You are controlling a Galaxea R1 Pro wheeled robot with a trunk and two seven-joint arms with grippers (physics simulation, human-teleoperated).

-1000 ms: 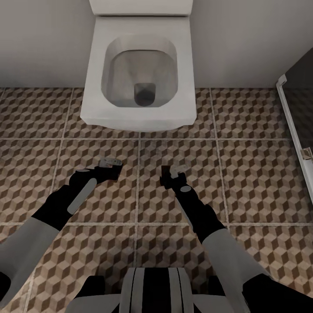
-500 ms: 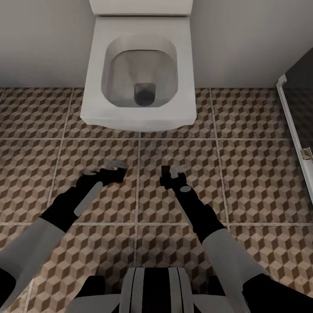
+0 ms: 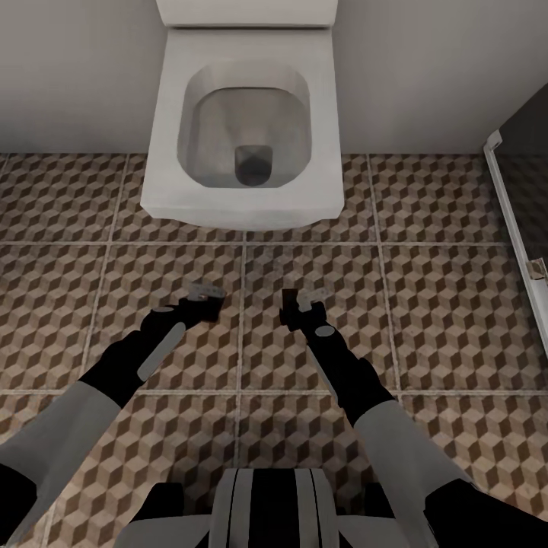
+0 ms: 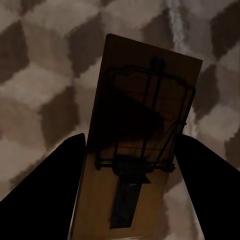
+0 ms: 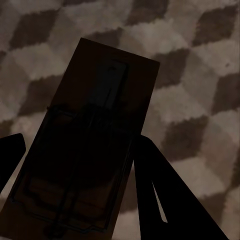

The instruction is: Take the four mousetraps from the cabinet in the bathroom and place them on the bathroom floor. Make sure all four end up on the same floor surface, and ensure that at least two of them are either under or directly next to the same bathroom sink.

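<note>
While the robot stands facing the white square toilet (image 3: 242,129), both arms reach low over the bathroom floor (image 3: 441,304), and each one has a mousetrap in hand. Look at the left gripper (image 3: 204,298): its two dark fingers (image 4: 47,192) sit on either long edge of the left mousetrap (image 4: 140,150), the tan board wedged between them, wire bar and spring plain to see in the left wrist view. So the fingers are closed in on the board, only as wide as the trap itself. From the head view that trap shows as a small dark brown piece at the fingertips, just short of the grout line that runs down from the toilet's front.

Over to the right gripper (image 3: 303,301): same story, fingers (image 5: 165,195) flanking the right mousetrap (image 5: 90,150), which lies in deep shadow in the right wrist view. The board looks pinched between them, though it is dim enough that I would only say it seems gripped rather than swear to it. That trap sits just on the other side of the same grout line, near the left one but apart from it.

Both traps hang over the cube-patterned tiles in front of the toilet; whether they touch the floor, I cannot tell. At the far right, a white frame (image 3: 511,221) edges a dark panel.
</note>
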